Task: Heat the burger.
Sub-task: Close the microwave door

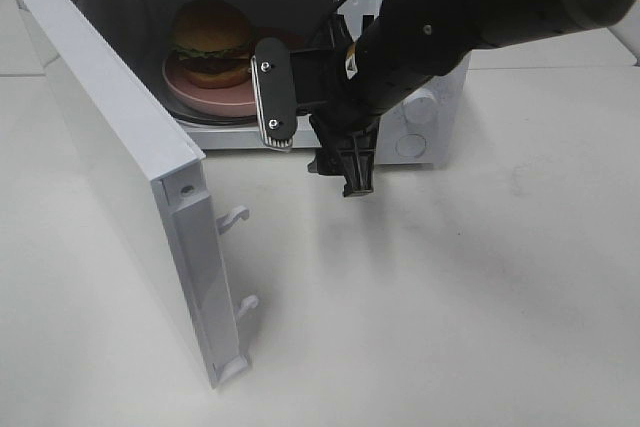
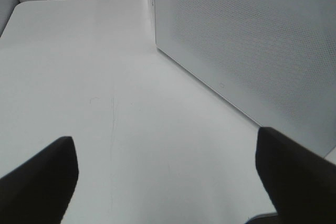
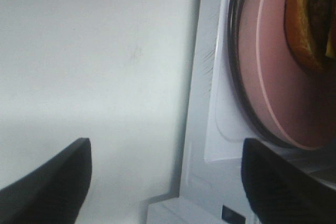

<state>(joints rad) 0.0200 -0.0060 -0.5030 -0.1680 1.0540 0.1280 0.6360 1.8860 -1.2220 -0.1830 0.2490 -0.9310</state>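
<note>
Golden-brown burger (image 1: 212,39) on pink plate (image 1: 200,99) inside open microwave (image 1: 412,142), far edge of table (image 1: 450,297); loading looks done.
Right gripper (image 3: 167,182) released, empty, just outside cavity; left gripper (image 2: 167,182) spread, empty, beside door (image 1: 110,127). Next: push door shut, then start heating.

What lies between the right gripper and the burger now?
Right wrist view: only the microwave's front sill and the pink plate's rim lie between the open right gripper and the burger.

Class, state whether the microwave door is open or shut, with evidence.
Open: the door stands swung wide; the burger shows inside.
</note>
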